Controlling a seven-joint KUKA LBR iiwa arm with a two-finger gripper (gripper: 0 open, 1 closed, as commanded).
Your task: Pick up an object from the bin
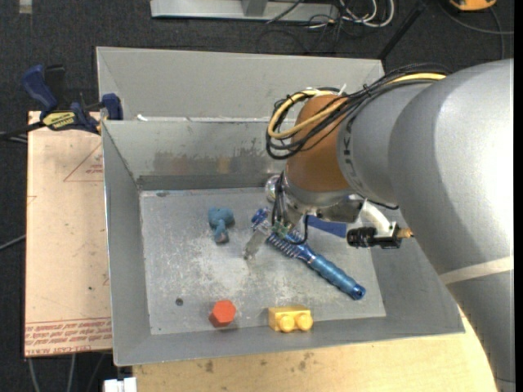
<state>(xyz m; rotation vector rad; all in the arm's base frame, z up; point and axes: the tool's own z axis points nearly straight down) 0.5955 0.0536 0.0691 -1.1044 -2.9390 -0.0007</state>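
Grey metal bin (122, 219), scuffed floor, a few loose things on it. Landmark: blue brush (323, 266), lying flat, bristle end toward the middle of the bin, handle slanting off toward the near right corner. Robot's tool (263, 242) low at the brush's bristle end, touching it or just beside it. Cannot tell whether apart or together, nor whether anything sits in it. Left of the brush, well apart: small teal lump (219, 223). Below the brush, near the front wall: yellow brick (290, 320). Below and further left of the brush: orange block (222, 313).

Likely step, judging from the pose: a grasp on the brush near its head. To do it well:
- Straddle the neck across its narrow width, not along its length.
- Go down close to the floor without scraping.
- Close squarely, so the brush neither twists nor slides out.
- Lift straight up, allowing for the long handle to droop.
- Keep clear of the right wall.
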